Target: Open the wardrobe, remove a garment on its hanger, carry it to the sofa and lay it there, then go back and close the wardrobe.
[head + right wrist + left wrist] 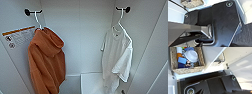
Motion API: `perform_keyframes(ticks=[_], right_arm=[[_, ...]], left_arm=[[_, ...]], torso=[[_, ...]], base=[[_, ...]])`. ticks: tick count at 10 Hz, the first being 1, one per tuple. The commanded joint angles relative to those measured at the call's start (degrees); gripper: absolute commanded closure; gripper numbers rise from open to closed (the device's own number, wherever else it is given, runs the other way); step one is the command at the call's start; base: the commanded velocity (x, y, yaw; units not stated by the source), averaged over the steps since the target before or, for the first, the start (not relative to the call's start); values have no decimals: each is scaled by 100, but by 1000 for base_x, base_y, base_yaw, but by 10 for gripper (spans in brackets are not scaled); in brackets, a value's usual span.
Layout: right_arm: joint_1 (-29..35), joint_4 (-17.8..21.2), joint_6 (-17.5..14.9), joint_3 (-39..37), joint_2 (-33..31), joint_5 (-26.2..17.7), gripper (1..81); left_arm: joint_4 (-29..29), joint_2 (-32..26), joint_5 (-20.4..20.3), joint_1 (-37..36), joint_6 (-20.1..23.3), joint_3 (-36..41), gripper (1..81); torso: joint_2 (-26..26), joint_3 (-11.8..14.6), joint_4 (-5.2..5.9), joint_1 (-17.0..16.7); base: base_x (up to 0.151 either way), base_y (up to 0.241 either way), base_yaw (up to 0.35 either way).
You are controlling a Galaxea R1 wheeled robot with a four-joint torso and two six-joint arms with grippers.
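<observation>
The wardrobe (pixel 80 37) stands open in front of me in the head view, its inside walls white. On the right, the garment (pixel 117 57), a white short-sleeved shirt, hangs on its thin white hanger (pixel 121 21) from a black hook (pixel 126 9). On the left, a rust-orange hooded garment (pixel 46 62) hangs from another black hook (pixel 28 12). A dark tip of my left gripper (pixel 200 91) shows in the left wrist view. A similar tip of my right gripper (pixel 200 44) shows in the right wrist view. Both are far from the shirt.
The wardrobe's left inside wall carries a warning label, and the right door (pixel 155 50) swings out beside the shirt. A white shelf (pixel 91 82) sits low inside. A woven basket (pixel 186 70) holds a white bowl (pixel 191 55) and small items. Grey carpet (pixel 245 35) covers the floor.
</observation>
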Motion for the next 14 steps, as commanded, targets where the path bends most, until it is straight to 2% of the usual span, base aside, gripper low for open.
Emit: perform_keyframes(ticks=[1,5,7,11,14], right_arm=[[194,-46,19,-26,-7,-294,10],[281,-55,37,-27,11,-303,10],[335,-55,37,-27,20,-338,10],[388,-63,37,-71,99,-382,10],[396,-63,37,-71,99,-382,10]], left_arm=[[-192,18,746,-1084,-13,139,10],[-298,-193,1134,-1840,-22,1011,10],[-456,-527,1512,-2297,-22,1809,10],[-860,-1037,1820,-3097,-128,2979,10],[-939,-871,2109,-3712,-329,2962,10]], torso=[[0,0,0,3],[2,0,0,3],[2,-2,0,3],[5,-5,0,3],[7,-7,0,8]], base=[[0,0,0],[0,0,0],[0,0,0],[0,0,0],[0,0,0]])
